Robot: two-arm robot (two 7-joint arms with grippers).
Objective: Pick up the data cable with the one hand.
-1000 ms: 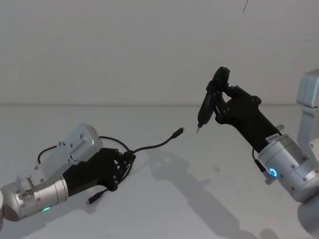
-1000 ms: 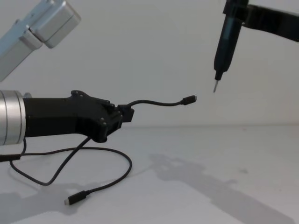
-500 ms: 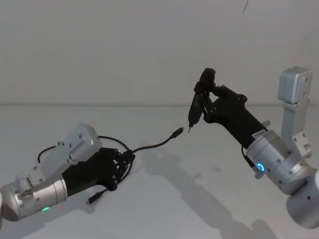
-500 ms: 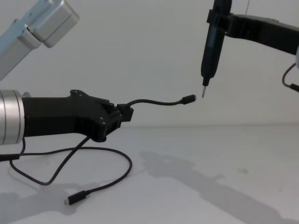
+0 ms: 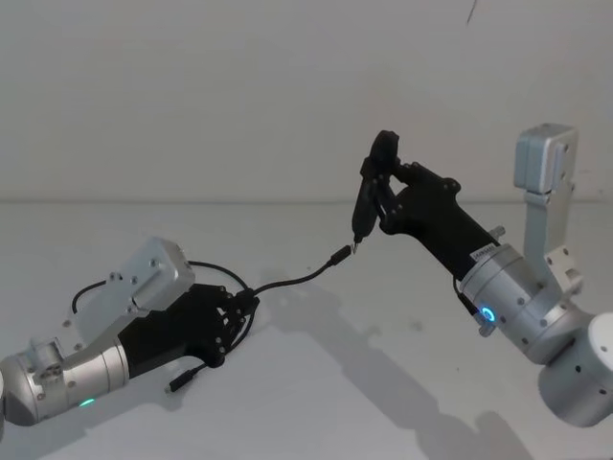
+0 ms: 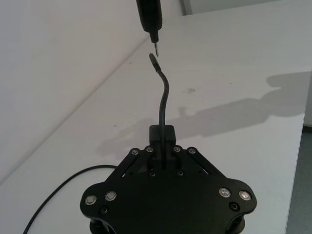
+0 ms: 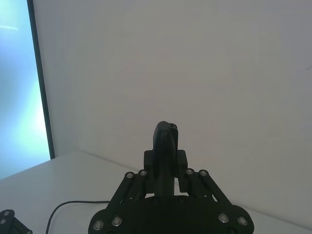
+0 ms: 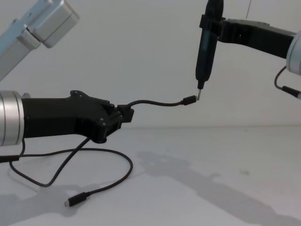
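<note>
Left jaws: the left gripper (image 5: pixel 244 305) (image 8: pixel 126 114) (image 6: pixel 162 134) is clamped on the cable (image 5: pixel 297 279) (image 8: pixel 155 103) (image 6: pixel 164 92), which runs straight between the two fingers.
Grip point: a short way back from the front plug (image 5: pixel 340 256) (image 8: pixel 189 100) (image 6: pixel 153 57).
Front stretch: it stands out of the jaws into the air, arching slightly, clear of the table.
Rear stretch: it drops behind the fingers to the table, curls in a loose loop beneath the arm, and ends in the tail plug (image 5: pixel 182 381) (image 8: pixel 75 201), lying flat.
Right jaws: the right gripper (image 5: pixel 388 187) (image 8: pixel 211 28) (image 7: pixel 165 156) is closed round a pen-shaped tool (image 5: pixel 367 203) (image 8: pixel 206 52) (image 6: pixel 150 14) (image 7: pixel 165 141), tip pointing down.
Tool tip: just beside the front plug; the left wrist view shows a sliver of gap, and elsewhere I cannot tell whether they touch.
Left arm: low, reaching in from the left, a green light at its wrist.
Right arm: raised, reaching in from the right, a blue ring light at its wrist.
Table: white (image 5: pixel 383 383) (image 8: pixel 211 188), with soft shadows of both arms.
Room: plain white wall (image 5: pixel 239 96) behind.
</note>
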